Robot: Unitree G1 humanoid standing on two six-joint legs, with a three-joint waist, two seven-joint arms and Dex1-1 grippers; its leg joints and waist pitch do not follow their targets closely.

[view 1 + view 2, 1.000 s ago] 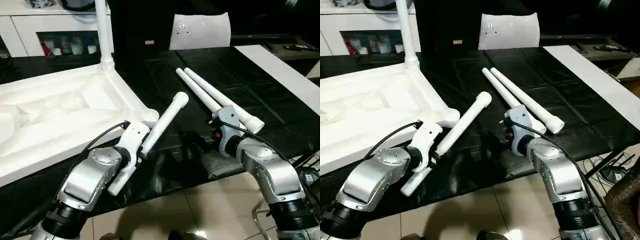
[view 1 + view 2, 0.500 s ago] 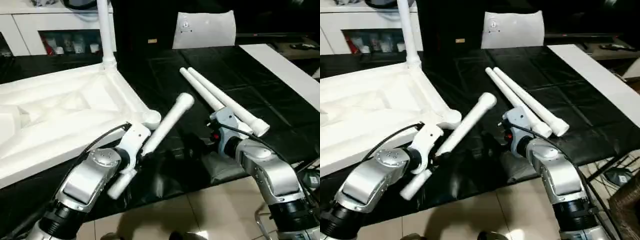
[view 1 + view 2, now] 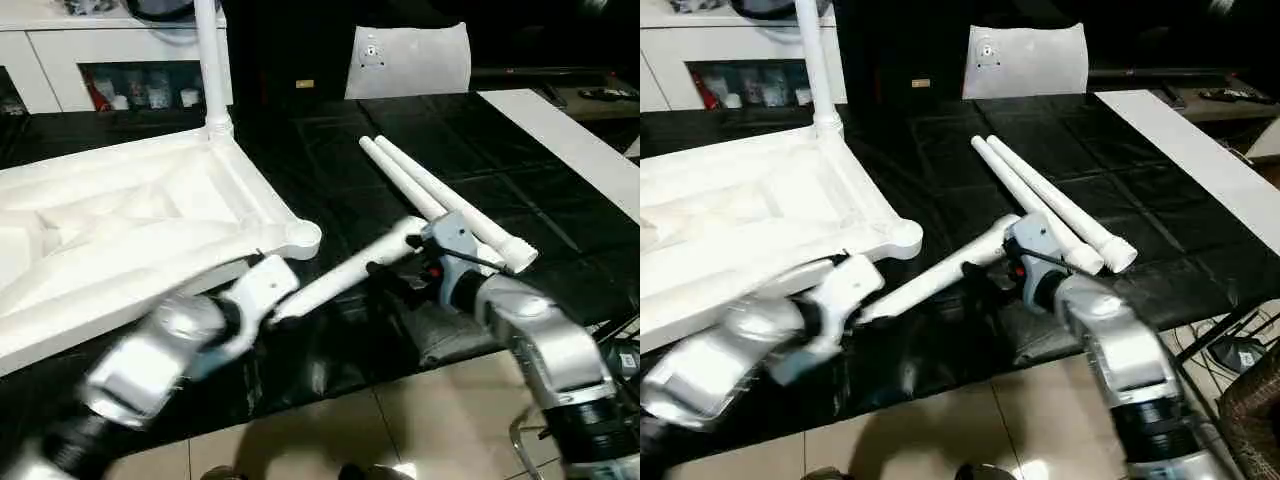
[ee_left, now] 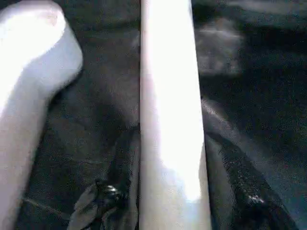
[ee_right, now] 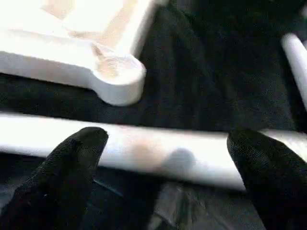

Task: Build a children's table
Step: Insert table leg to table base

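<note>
The white plastic rectangular tabletop (image 3: 120,235) is lying ribbed side up on the black table (image 3: 560,215), one white tapered leg (image 3: 209,60) standing in its far socket. The left gripper (image 3: 277,312) is clamping another long white leg (image 3: 350,272); the right wrist view is showing the right gripper (image 5: 165,167) spread wide, that leg running crosswise behind its fingers (image 5: 72,158), near the empty corner socket (image 5: 120,79). Two spare legs (image 3: 1050,205) are lying beside it.

Dim room, glare bleaching the white tabletop (image 3: 130,230), left arm (image 3: 150,360) motion-blurred.

Right of the upturned tabletop (image 3: 150,230) two legs (image 3: 440,200) lie side by side, a third (image 3: 345,275) nearer.
</note>
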